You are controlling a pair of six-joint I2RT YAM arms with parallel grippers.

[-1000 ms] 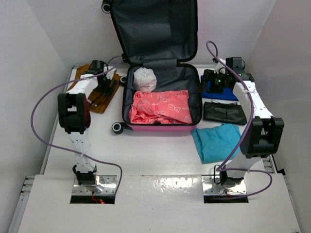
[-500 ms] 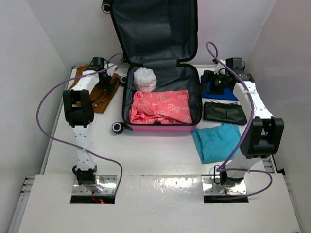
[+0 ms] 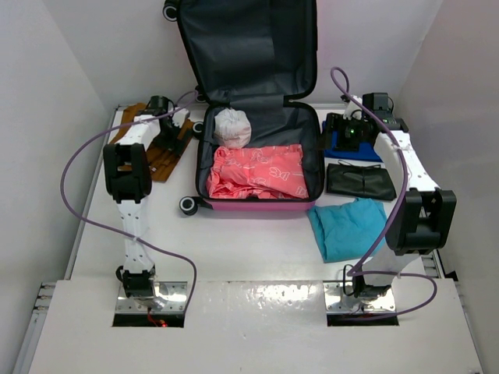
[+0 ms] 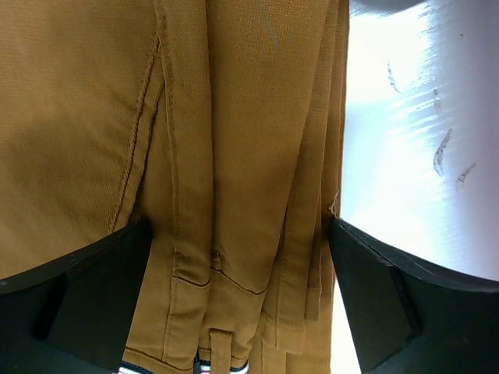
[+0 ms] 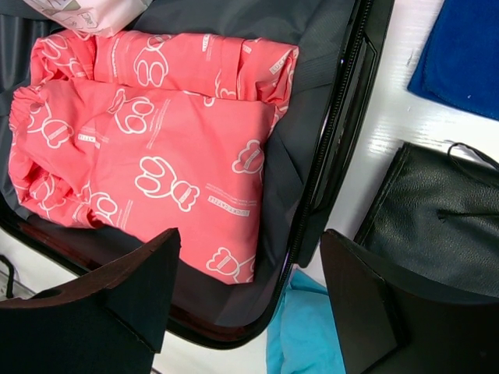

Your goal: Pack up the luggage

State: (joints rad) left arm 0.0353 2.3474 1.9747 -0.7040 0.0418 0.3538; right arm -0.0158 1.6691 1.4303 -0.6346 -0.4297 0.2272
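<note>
The luggage (image 3: 257,206) lies open mid-table, its lid upright against the back wall and its grey lining showing. Inside are a pink printed garment (image 3: 261,171) and a white bundle (image 3: 231,127). Folded brown trousers (image 3: 160,156) lie to its left. My left gripper (image 3: 168,131) hangs right over them, open. In the left wrist view the trousers (image 4: 218,140) fill the left two thirds of the frame, with the left gripper (image 4: 238,296) straddling their folded edge. My right gripper (image 3: 343,132) is open and empty. In the right wrist view the right gripper (image 5: 249,304) hovers above the luggage's right rim (image 5: 335,148).
Right of the luggage lie a blue cloth (image 3: 355,148), a black pouch (image 3: 360,181) and a teal garment (image 3: 347,226). White walls close in on both sides. A luggage wheel (image 3: 188,205) juts out at the front left corner.
The left arm has swung back and inward over the trousers, and its jaws have opened wider. The right arm has hardly moved.
</note>
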